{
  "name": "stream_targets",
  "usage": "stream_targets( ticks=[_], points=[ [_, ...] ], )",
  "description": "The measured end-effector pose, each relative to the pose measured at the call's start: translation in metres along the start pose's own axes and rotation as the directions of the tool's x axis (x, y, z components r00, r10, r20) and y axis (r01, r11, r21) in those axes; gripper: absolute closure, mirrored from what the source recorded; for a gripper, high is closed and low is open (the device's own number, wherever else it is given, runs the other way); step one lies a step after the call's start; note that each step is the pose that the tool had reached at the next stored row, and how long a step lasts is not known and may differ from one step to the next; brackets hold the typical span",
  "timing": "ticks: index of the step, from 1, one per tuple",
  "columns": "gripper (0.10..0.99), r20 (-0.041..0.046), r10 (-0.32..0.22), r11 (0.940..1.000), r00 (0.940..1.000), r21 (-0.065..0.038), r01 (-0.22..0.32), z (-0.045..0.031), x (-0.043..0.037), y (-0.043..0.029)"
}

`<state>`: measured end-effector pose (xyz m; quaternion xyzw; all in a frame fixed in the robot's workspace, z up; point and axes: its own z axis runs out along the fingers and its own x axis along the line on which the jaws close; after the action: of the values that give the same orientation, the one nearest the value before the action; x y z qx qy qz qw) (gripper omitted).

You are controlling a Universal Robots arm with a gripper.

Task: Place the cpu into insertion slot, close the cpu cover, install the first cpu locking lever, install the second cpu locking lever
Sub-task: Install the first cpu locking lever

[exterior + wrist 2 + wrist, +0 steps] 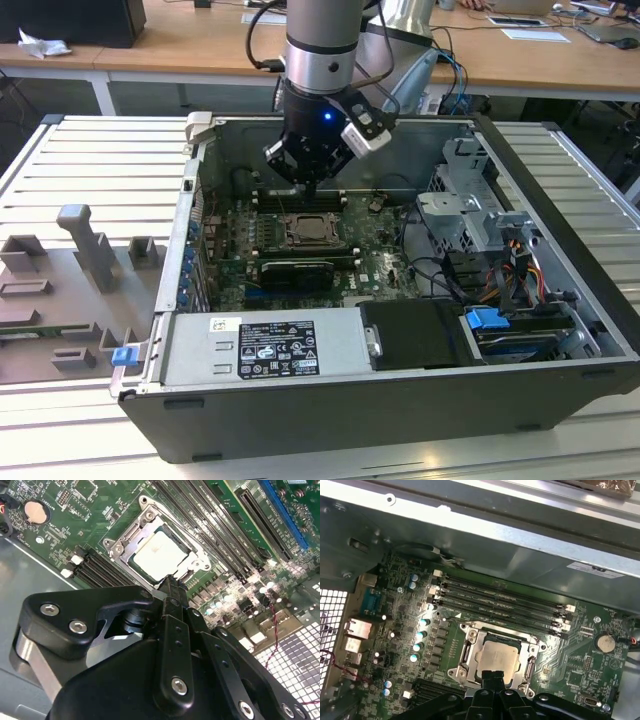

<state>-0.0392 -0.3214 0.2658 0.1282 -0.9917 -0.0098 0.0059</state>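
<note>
**Chip seated, cover down: lever stage**

The cpu (160, 555) lies flat in the insertion slot (492, 635). The cpu cover (134, 529) frames it and appears folded down over it. The gripper (170, 584) hangs just above one edge of the slot, jaws together and holding nothing. Memory slots (495, 600) run beside the slot on the green circuit board (580, 660). Judged step: the locking levers, though whether either is latched cannot be told. Such work calls for a fine push at the slot's rim.
</note>
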Motion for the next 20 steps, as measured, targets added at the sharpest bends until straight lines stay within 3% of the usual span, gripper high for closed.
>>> stream_targets(
  ticks=[5, 8, 11, 17, 20],
  points=[
    [0.98, 0.0076, -0.005, 1.0, 1.0, 0.0, 0.005, 0.0001, 0.007, 0.0018],
    [0.98, 0.0162, -0.005, 1.0, 0.9999, -0.002, 0.005, 0.0002, 0.0171, 0.0045],
    [0.98, 0.0179, 0.004, 1.0, 0.9998, -0.003, -0.004, 0.0008, 0.0199, 0.0054],
    [0.98, 0.0196, 0.094, 0.9956, 0.9954, -0.004, -0.094, 0.0029, 0.0199, 0.0053],
    [0.98, 0.0206, 0.145, 0.9894, 0.9892, -0.004, -0.145, 0.0037, 0.0199, 0.0053]
  ],
)
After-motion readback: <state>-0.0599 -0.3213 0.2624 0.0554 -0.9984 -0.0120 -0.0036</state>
